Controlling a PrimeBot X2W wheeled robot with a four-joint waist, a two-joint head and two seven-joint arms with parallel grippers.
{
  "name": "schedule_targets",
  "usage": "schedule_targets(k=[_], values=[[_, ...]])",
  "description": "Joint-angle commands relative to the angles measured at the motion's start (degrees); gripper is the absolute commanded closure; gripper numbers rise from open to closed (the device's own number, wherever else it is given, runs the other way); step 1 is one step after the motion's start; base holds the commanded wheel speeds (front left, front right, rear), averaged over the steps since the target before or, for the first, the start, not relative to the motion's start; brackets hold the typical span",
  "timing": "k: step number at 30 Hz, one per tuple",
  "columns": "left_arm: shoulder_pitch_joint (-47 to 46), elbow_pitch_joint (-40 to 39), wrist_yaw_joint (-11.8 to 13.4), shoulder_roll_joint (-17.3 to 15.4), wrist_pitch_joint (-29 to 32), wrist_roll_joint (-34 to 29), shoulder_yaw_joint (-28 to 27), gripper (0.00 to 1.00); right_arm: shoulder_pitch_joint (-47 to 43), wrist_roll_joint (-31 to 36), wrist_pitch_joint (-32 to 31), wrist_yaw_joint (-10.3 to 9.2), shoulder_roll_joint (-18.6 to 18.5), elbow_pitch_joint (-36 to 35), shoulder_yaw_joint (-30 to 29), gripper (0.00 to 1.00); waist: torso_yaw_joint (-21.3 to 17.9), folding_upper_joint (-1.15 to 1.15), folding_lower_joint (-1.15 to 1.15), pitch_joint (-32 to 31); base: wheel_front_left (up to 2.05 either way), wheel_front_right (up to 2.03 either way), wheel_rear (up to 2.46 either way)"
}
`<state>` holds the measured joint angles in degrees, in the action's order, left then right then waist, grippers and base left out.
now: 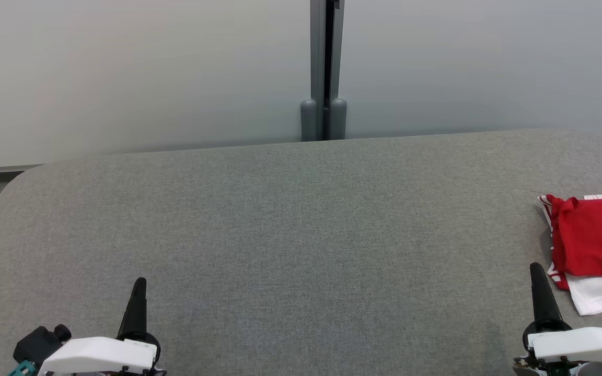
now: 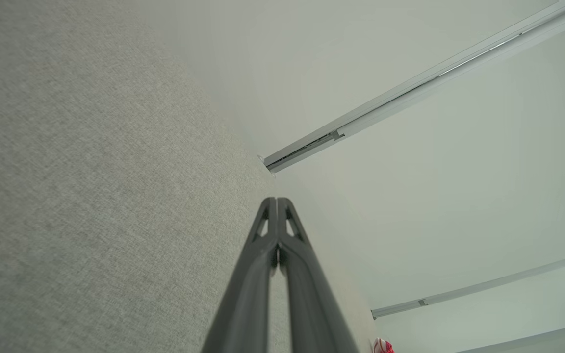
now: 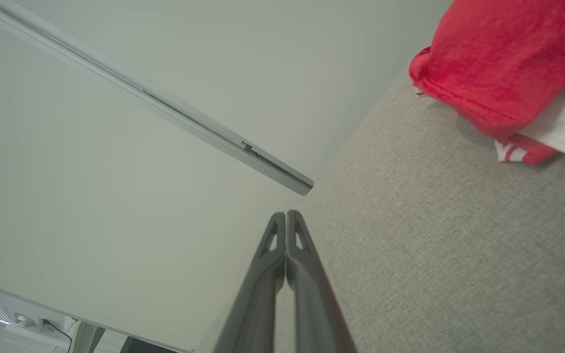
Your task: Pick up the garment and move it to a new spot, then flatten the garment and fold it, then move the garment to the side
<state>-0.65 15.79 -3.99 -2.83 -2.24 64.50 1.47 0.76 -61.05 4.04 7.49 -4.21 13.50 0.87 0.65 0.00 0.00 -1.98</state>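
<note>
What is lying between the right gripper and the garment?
Only bare grey surface separates the right gripper from the garment, as the head and right wrist views show.

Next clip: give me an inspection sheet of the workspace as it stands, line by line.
Surface: grey fabric-covered table, rounded far corners.
Job's things: red and white garment lies folded at the table's right side, cut by the frame edge.
Clutter: nothing seen.
Grippers: left gripper shut, empty; right gripper shut, empty, beside the garment, apart from it.
Cables: nothing seen on the table.
Surroundings: pale wall panels with a grey post behind the table.
</note>
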Motion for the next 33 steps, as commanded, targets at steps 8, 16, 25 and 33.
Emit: schedule_targets(k=[8, 16, 25, 33], values=[[-2.4, -0.9, -1.0, -0.3, 1.5, 5.1, -1.7, 1.00, 2.0, -6.1, -1.6, 0.01, -0.5, -0.4, -1.0, 1.00, -0.1, 0.00, 0.00, 0.3, 0.00, 0.00, 0.00], [-3.1, -1.1, -1.4, -0.3, 2.7, 9.0, -2.7, 1.00, 2.5, -10.6, -2.8, 0.01, -0.4, -0.2, -1.7, 1.00, -0.2, 0.00, 0.00, 0.5, 0.00, 0.00, 0.00], [-3.7, -1.3, -1.9, -0.3, 3.9, 13.0, -3.9, 1.00, 3.2, -15.3, -4.1, 0.01, -0.4, -0.1, -2.5, 1.00, -0.2, 0.00, 0.00, 0.8, 0.00, 0.00, 0.00], [-4.1, -1.4, -2.2, -0.4, 4.9, 15.9, -4.7, 1.00, 3.6, -18.7, -5.1, 0.00, -0.4, 0.0, -3.1, 1.00, -0.3, 0.00, 0.00, 1.0, 0.00, 0.00, 0.00]])
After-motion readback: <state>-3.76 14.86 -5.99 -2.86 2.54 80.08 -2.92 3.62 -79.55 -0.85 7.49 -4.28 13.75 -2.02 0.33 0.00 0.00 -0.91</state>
